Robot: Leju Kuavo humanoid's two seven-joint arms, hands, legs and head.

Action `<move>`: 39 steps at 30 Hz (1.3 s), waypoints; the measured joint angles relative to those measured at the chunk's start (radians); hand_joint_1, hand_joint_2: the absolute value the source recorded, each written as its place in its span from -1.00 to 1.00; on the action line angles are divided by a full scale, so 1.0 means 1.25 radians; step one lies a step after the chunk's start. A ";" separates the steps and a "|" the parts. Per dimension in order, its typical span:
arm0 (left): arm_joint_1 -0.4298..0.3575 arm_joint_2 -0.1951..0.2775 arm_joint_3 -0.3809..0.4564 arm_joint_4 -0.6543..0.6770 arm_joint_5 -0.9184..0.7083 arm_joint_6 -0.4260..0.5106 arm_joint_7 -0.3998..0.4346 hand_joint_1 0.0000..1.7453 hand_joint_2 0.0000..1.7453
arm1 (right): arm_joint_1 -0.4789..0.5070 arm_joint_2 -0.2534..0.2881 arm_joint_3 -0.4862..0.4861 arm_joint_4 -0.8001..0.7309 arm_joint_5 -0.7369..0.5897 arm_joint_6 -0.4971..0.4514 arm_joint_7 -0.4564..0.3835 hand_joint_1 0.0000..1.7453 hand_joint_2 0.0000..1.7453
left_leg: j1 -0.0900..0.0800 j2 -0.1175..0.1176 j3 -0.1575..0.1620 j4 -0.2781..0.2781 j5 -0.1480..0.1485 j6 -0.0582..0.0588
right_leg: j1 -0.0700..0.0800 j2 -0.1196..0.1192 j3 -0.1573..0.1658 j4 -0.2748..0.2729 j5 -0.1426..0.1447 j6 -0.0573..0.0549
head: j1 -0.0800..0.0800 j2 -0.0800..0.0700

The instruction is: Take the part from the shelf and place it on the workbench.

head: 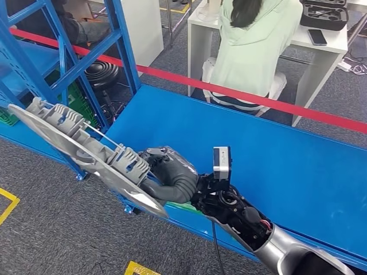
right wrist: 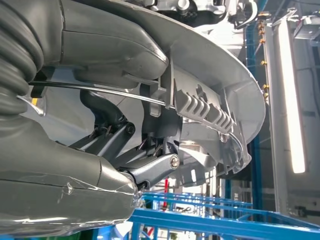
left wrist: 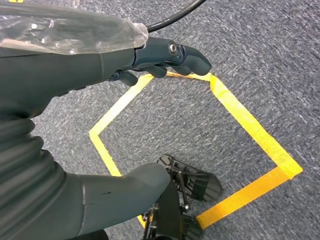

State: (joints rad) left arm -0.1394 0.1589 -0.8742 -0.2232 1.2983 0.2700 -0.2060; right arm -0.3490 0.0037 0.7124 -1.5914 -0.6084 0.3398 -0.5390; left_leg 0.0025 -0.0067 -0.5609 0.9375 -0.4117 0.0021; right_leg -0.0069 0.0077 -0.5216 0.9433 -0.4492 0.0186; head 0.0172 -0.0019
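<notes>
Workbench [head: 277,154], broad blue top, runs across the head view from centre toward the right edge, a red tape line [head: 242,94] stretched above its far side. Blue shelf frame [head: 65,51] stands at the upper left, a green crate [head: 78,97] behind its struts. Grey carpet floor [head: 51,229] in front carries yellow tape marks [left wrist: 245,125], which the left wrist view shows as a rough square. A person in a pale green top [head: 255,46] sits with back turned at a white desk [head: 311,51] beyond the tape. Part [head: 86,152], a long grey plastic piece with ribbed brackets and a thin metal rod along it, extends from the right hand out to the left, tilted, its far end up near the shelf frame and its near end at the bench's front edge; most of it hangs over the floor, not lying on the bench. Right hand [head: 171,175] grips the part's near end, thumb over one face and dark fingers [right wrist: 151,170] curled under the bracket, as the right wrist view shows close up. Left hand [left wrist: 113,125] points down at the carpet, holding nothing, fingers loosely spread apart from the thumb.
</notes>
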 joint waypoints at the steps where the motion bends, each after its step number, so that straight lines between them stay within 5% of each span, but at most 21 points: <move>1: 0.000 0.000 0.000 0.000 0.000 0.000 0.000 -1.00 1.00 | 0.000 0.000 -0.001 0.001 0.001 -0.001 0.000 1.00 1.00 | 0.000 0.000 0.000 0.000 0.000 0.000 | 0.000 0.000 0.000 0.000 0.000 0.000 | 0.000 0.000; 3: 0.001 -0.001 0.000 0.000 0.000 0.000 0.000 -1.00 1.00 | 0.000 0.000 -0.001 0.003 0.000 -0.002 0.000 1.00 1.00 | 0.000 0.000 0.000 0.000 0.000 0.000 | 0.000 0.000 0.000 0.000 0.000 0.000 | 0.000 0.000; 8: 0.002 -0.002 0.000 0.000 -0.001 0.002 0.000 -1.00 1.00 | 0.000 0.000 -0.002 0.005 -0.002 -0.002 -0.001 1.00 1.00 | 0.003 0.001 0.013 -0.025 0.008 0.017 | -0.002 -0.002 0.002 -0.003 -0.002 0.011 | -0.003 0.000; 10: 0.002 -0.004 -0.001 0.000 -0.002 0.002 0.000 -1.00 1.00 | 0.000 0.000 -0.002 0.007 -0.004 -0.002 -0.002 1.00 1.00 | 0.010 0.001 0.026 -0.046 0.017 0.019 | -0.002 -0.003 -0.027 0.065 -0.040 0.015 | 0.002 0.000; 13: 0.003 -0.006 -0.002 0.000 -0.002 0.002 0.000 -1.00 1.00 | 0.002 -0.001 -0.003 0.012 -0.005 -0.001 -0.003 1.00 1.00 | 0.012 -0.003 0.029 -0.048 0.016 0.016 | -0.009 -0.003 -0.105 0.214 -0.097 0.025 | 0.011 0.000; 15: 0.004 -0.007 -0.004 0.000 -0.002 0.002 0.000 -1.00 1.00 | 0.003 -0.002 -0.003 0.017 -0.005 -0.002 -0.003 1.00 1.00 | 0.017 -0.015 0.029 -0.041 0.012 0.009 | -0.017 -0.002 -0.102 0.196 -0.068 0.033 | 0.012 0.000; 18: 0.003 -0.007 -0.005 0.000 -0.002 0.003 0.000 -1.00 1.00 | 0.002 -0.003 -0.003 0.021 -0.005 -0.002 -0.003 1.00 1.00 | 0.025 -0.037 0.023 -0.017 -0.002 -0.012 | -0.031 0.028 -0.030 0.044 0.002 0.042 | 0.017 0.000; 20: 0.003 -0.007 -0.006 0.000 -0.002 0.004 0.000 -1.00 1.00 | 0.003 -0.003 -0.003 0.023 -0.005 -0.002 -0.003 1.00 1.00 | 0.027 -0.048 0.016 -0.009 -0.005 -0.025 | -0.030 0.041 -0.015 0.012 0.006 0.032 | 0.016 0.000; 22: 0.005 -0.008 -0.006 0.000 -0.003 0.005 0.000 -1.00 1.00 | 0.003 -0.004 -0.002 0.023 -0.005 -0.001 -0.003 1.00 1.00 | 0.033 -0.056 0.014 -0.014 -0.002 -0.035 | -0.024 0.027 -0.014 0.010 0.009 0.013 | 0.010 0.000; 24: 0.007 -0.009 -0.006 0.000 -0.004 0.005 0.000 -1.00 1.00 | 0.002 -0.004 -0.002 0.023 -0.005 -0.001 -0.003 1.00 1.00 | 0.034 -0.036 -0.001 0.015 -0.019 -0.039 | -0.022 0.012 -0.012 0.004 0.013 -0.001 | 0.002 0.000; 27: 0.006 -0.010 -0.006 0.000 -0.004 0.005 0.000 -1.00 1.00 | 0.002 -0.004 -0.002 0.024 -0.005 -0.001 -0.003 1.00 1.00 | 0.031 -0.003 -0.083 0.185 -0.101 -0.037 | -0.014 -0.014 -0.014 0.002 0.014 -0.013 | -0.009 0.000; 29: 0.008 -0.010 -0.006 0.000 -0.004 0.005 0.000 -1.00 1.00 | 0.002 -0.004 -0.002 0.026 -0.005 -0.001 -0.003 1.00 1.00 | 0.031 -0.002 -0.116 0.253 -0.119 -0.035 | -0.009 -0.032 -0.015 0.002 0.013 -0.015 | -0.010 0.000; 31: 0.010 -0.010 -0.006 0.000 -0.004 0.005 0.000 -1.00 1.00 | 0.003 -0.004 -0.002 0.027 -0.005 -0.001 -0.003 1.00 1.00 | 0.030 0.006 -0.080 0.185 -0.080 -0.030 | -0.007 -0.048 -0.015 0.002 0.012 -0.015 | -0.010 0.000; 33: 0.007 -0.010 -0.006 0.000 -0.004 0.005 0.000 -1.00 1.00 | 0.002 -0.004 -0.002 0.027 -0.005 -0.001 -0.003 1.00 1.00 | 0.025 0.045 -0.015 0.063 -0.034 -0.024 | -0.004 -0.063 -0.013 0.004 0.010 -0.009 | -0.011 0.000; 35: 0.004 -0.011 -0.006 0.000 -0.004 0.006 0.000 -1.00 1.00 | 0.002 -0.004 -0.002 0.027 -0.005 -0.001 -0.003 1.00 1.00 | 0.018 0.068 0.011 0.009 -0.020 -0.018 | -0.001 -0.077 -0.010 0.006 0.007 0.001 | -0.008 0.000; 37: 0.003 -0.011 -0.006 0.000 -0.004 0.007 0.000 -1.00 1.00 | 0.001 -0.004 -0.002 0.028 -0.005 0.000 -0.003 1.00 1.00 | 0.013 0.049 0.007 0.008 -0.018 -0.010 | -0.003 -0.092 -0.007 0.005 0.004 0.012 | -0.004 0.000; 39: 0.005 -0.012 -0.006 0.000 -0.004 0.009 0.000 -1.00 1.00 | 0.001 -0.004 -0.002 0.027 -0.005 0.000 -0.003 1.00 1.00 | 0.014 0.030 0.008 0.005 -0.015 0.001 | -0.008 -0.075 -0.013 0.028 -0.015 0.021 | -0.001 0.000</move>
State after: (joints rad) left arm -0.1337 0.1442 -0.8816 -0.2232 1.2929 0.2810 -0.2064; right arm -0.3483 -0.0011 0.7100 -1.5571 -0.6148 0.3398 -0.5425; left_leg 0.0204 0.0305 -0.5507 0.9434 -0.4309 0.0028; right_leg -0.0163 -0.0866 -0.5379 0.9780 -0.4678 0.0453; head 0.0157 -0.0019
